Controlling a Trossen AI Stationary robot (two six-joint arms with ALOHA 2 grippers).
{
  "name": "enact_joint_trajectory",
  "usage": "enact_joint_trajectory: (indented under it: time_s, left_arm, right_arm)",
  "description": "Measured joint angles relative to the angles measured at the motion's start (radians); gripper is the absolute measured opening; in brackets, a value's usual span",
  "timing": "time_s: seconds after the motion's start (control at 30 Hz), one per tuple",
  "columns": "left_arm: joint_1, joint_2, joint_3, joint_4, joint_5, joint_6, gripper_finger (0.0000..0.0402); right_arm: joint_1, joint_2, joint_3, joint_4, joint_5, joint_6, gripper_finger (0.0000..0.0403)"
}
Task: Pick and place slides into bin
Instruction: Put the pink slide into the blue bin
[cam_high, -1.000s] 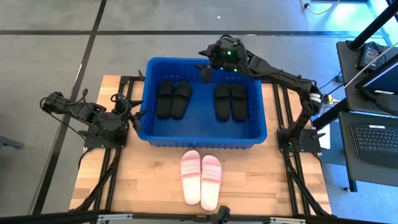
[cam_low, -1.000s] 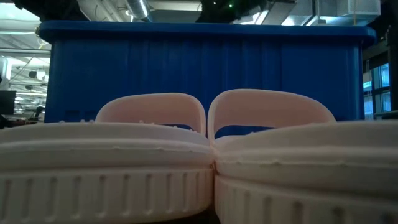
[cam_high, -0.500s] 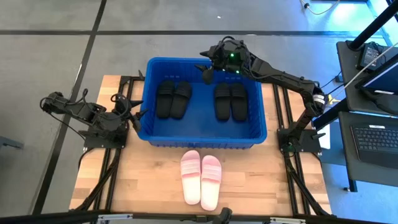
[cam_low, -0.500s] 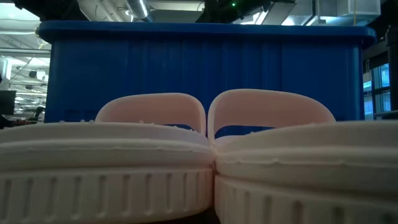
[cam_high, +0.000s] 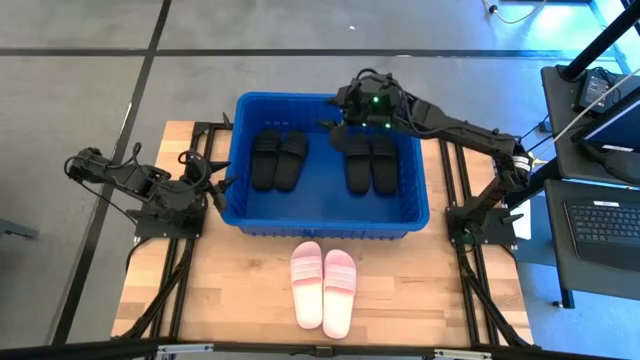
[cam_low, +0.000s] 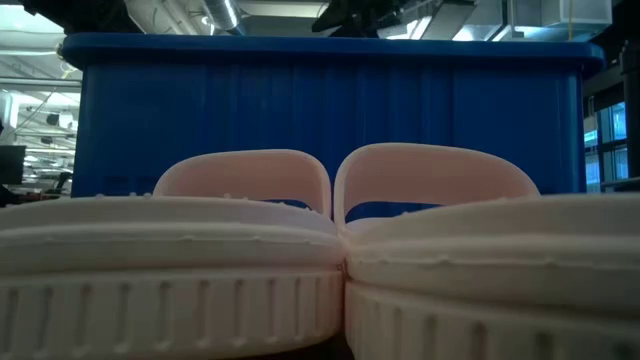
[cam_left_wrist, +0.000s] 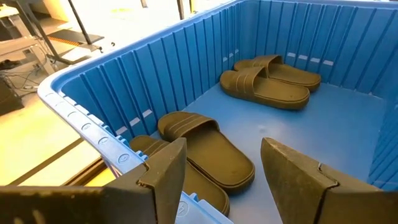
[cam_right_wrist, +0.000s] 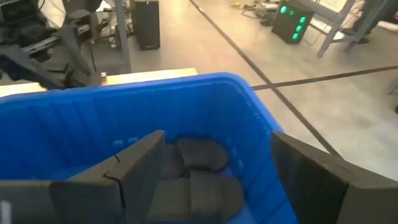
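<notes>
The blue bin (cam_high: 420, 190) stands at the table's middle far side. Two pairs of black slides lie flat on its floor, soles down: one left (cam_high: 278, 158), one right (cam_high: 370, 162); both show in the left wrist view (cam_left_wrist: 205, 146) (cam_left_wrist: 270, 81). A pale pink pair (cam_high: 323, 287) lies on the table in front of the bin and fills the low view (cam_low: 240, 250). My right gripper (cam_high: 343, 120) (cam_right_wrist: 217, 165) hangs open and empty over the bin's far part. My left gripper (cam_high: 222, 185) (cam_left_wrist: 224, 180) waits open at the bin's left rim.
The bin's tall walls (cam_low: 320, 110) stand between the pink pair and the bin's inside. Bare wooden tabletop (cam_high: 230, 290) lies on both sides of the pink pair. Dark arm bases and frame rails (cam_high: 470, 220) flank the bin. Desks with screens (cam_high: 600, 150) stand beyond the table's right edge.
My right gripper has moved a little toward the table's near edge, from over the bin's far rim to farther over the bin's inside. The slides and my left gripper have kept still.
</notes>
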Motion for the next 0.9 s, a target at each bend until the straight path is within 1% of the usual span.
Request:
enact_joint_trajectory:
  time_s: [0.2, 0.3, 0.63, 0.77, 0.9]
  left_arm:
    - [0.000, 0.000, 0.000, 0.000, 0.000, 0.000, 0.0202]
    - [0.000, 0.000, 0.000, 0.000, 0.000, 0.000, 0.0202]
    - [0.000, 0.000, 0.000, 0.000, 0.000, 0.000, 0.0202]
    - [0.000, 0.000, 0.000, 0.000, 0.000, 0.000, 0.0202]
    - [0.000, 0.000, 0.000, 0.000, 0.000, 0.000, 0.0202]
  right_arm:
    - [0.048, -0.003, 0.000, -0.022, 0.000, 0.036, 0.0291]
    - [0.093, -0.005, 0.000, -0.050, 0.000, 0.053, 0.0291]
    - [0.301, -0.005, 0.000, -0.060, -0.001, 0.034, 0.0292]
    - [0.391, -0.005, 0.000, -0.093, 0.000, 0.080, 0.0292]
    - [0.481, -0.005, 0.000, -0.177, 0.000, 0.160, 0.0291]
